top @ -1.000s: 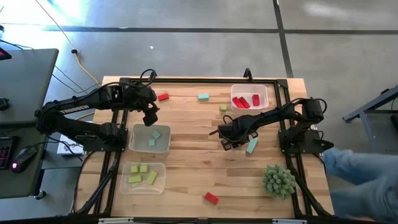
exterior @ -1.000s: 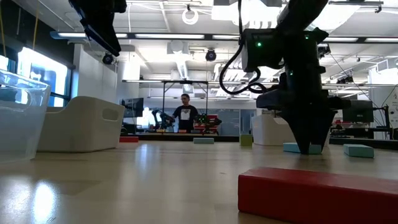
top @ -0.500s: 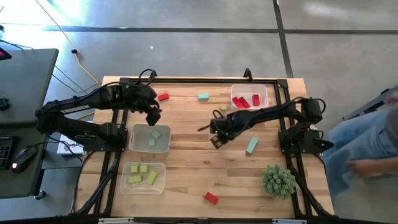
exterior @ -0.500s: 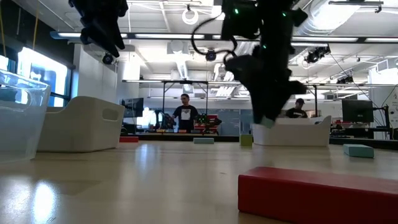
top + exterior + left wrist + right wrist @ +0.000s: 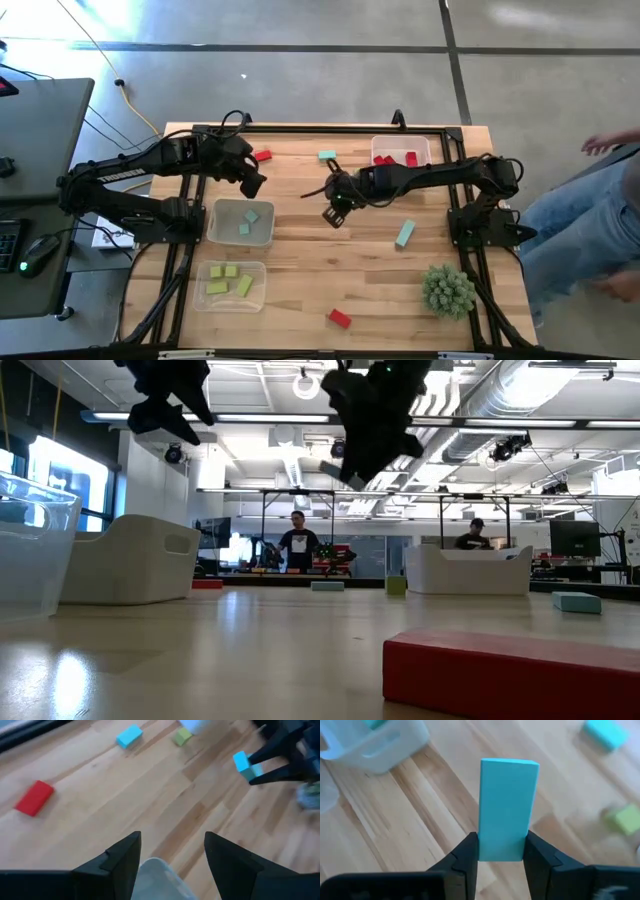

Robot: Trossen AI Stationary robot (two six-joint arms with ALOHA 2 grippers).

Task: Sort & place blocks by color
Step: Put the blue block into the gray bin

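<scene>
High view is showing the right gripper (image 5: 334, 205) gripping a teal block (image 5: 508, 809), needing carriage toward nine o'clock to the teal tray (image 5: 215, 232), while the left gripper (image 5: 252, 183) is hanging open.

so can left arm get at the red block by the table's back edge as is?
Probably yes. The left gripper hangs open and empty just beside the red block, bare wood between. The right gripper, holding a teal block, is clear of that path.
</scene>
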